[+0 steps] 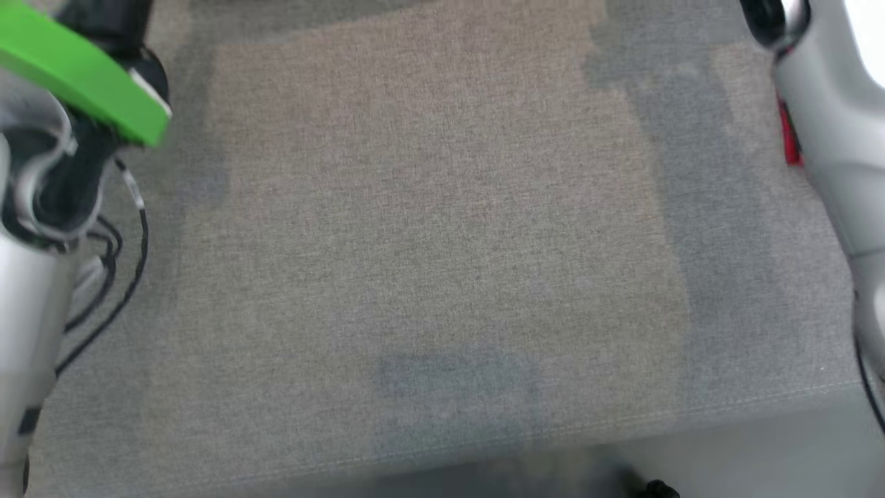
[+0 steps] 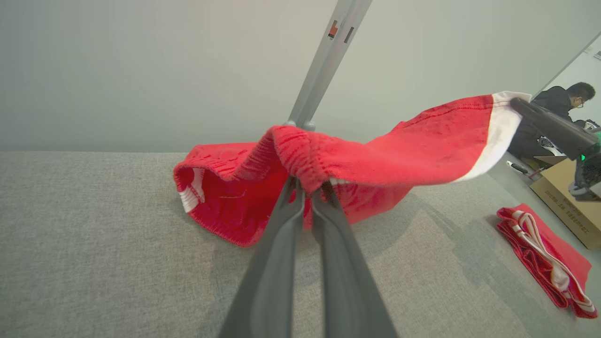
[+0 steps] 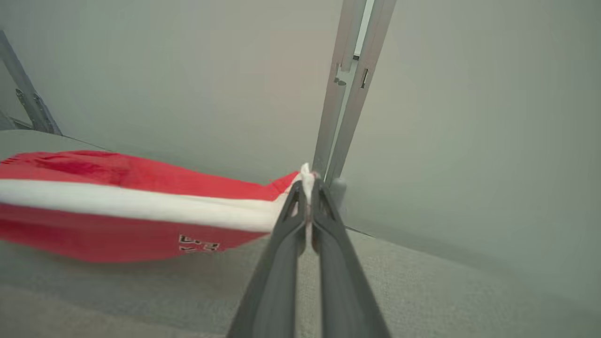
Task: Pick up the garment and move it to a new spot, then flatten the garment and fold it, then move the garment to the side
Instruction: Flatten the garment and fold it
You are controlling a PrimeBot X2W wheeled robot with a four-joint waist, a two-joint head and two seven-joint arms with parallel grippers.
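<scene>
The garment [image 2: 422,141] is red knit with a white band, stretched in the air over the grey fabric surface [image 2: 94,244]. One end of it sags down onto the surface. My left gripper [image 2: 307,185] is shut on a bunched red fold at the garment's ribbed waistband. My right gripper [image 2: 521,105] holds the white-banded end, seen far right in the left wrist view. In the right wrist view the garment [image 3: 117,206] runs off to the left, and the right gripper [image 3: 306,192] is shut on its white edge. The head view shows the pale left forearm [image 1: 34,290] and right forearm [image 1: 830,138] at the sides.
A second red and white garment [image 2: 544,256] lies folded on the surface to the right. Beyond it stand a cardboard box [image 2: 563,197] and a seated person [image 2: 558,103]. A grey metal post [image 2: 324,61] rises behind against the plain wall. Black cables [image 1: 117,277] hang by the left arm.
</scene>
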